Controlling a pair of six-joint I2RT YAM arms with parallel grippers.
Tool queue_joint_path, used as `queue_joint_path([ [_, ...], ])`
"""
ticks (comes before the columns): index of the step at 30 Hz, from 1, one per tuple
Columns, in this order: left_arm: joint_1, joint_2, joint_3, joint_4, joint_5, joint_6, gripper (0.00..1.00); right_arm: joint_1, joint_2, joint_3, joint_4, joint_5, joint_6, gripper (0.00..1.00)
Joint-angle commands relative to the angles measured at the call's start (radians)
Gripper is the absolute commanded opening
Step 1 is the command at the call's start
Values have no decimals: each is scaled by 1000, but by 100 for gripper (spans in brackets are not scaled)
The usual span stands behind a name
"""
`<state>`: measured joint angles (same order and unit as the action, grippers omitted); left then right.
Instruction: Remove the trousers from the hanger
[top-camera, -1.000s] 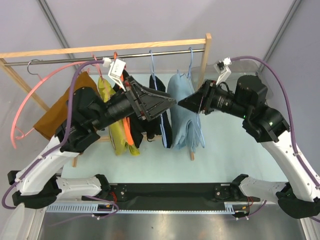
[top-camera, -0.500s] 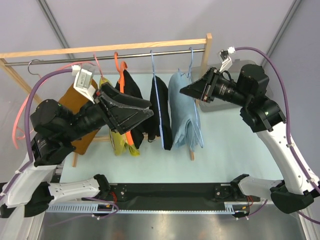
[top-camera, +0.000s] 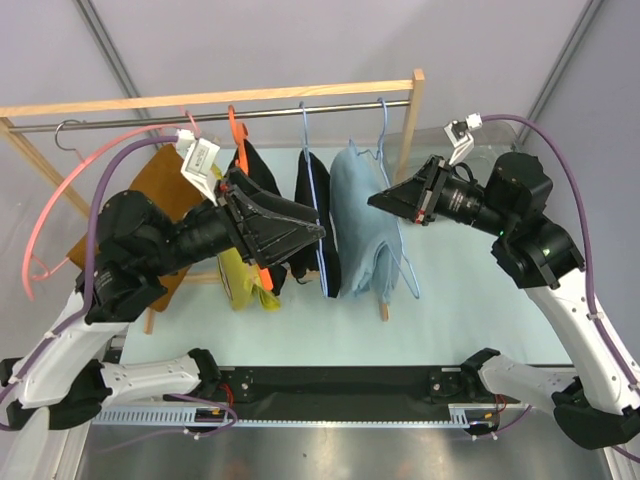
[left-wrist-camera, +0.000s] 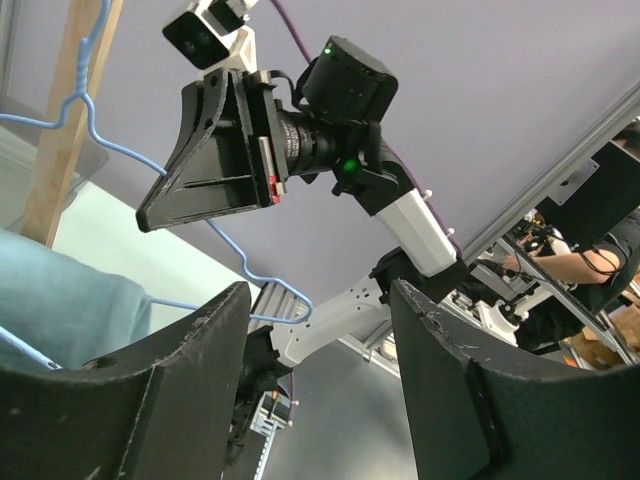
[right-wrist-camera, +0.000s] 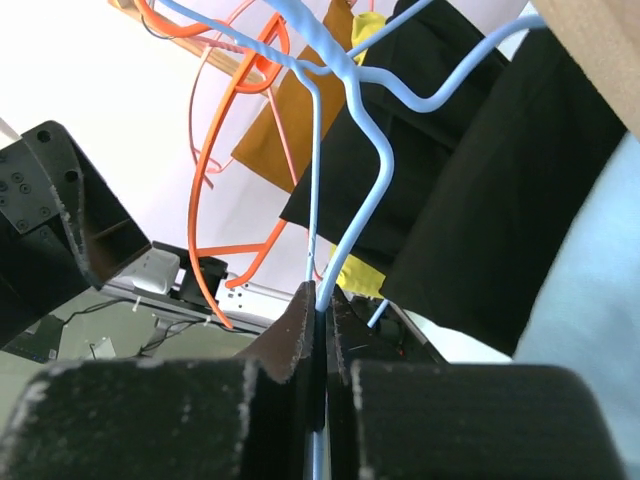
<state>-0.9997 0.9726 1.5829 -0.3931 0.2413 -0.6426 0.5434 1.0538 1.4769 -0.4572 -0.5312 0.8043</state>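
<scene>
Table: a flat, pale green table top (top-camera: 470, 300) lies under the rack.
Room: grey wall panels (top-camera: 300, 40) stand behind a wooden clothes rack with a metal rail (top-camera: 130, 122).
Trousers: the light blue trousers (top-camera: 365, 225) hang folded on a light blue wire hanger (top-camera: 383, 140) near the rail's right end. Their long side points down to the table.
Right gripper (top-camera: 372, 200): pinches the hanger wire.
Left gripper (top-camera: 318, 232): fingers spread, holding nothing.
Change: a second ago the right fingers were apart.
</scene>
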Motion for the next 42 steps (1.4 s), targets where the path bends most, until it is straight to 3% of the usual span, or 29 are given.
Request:
queue_joint_path([
  [1, -7, 11, -1, 14, 27, 9, 63, 3, -12, 11, 121, -7, -66, 0],
  [11, -7, -3, 5, 16, 15, 0, 63, 30, 5, 2, 344, -41, -189, 0],
  [19, -7, -5, 11, 0, 4, 11, 63, 87, -101, -194, 558, 53, -415, 0],
  [27, -7, 32, 54, -21, 12, 20, 63, 127, -167, -277, 698, 109, -600, 0],
  [42, -7, 61, 81, -43, 21, 15, 62, 132, -143, -217, 828, 123, -576, 0],
])
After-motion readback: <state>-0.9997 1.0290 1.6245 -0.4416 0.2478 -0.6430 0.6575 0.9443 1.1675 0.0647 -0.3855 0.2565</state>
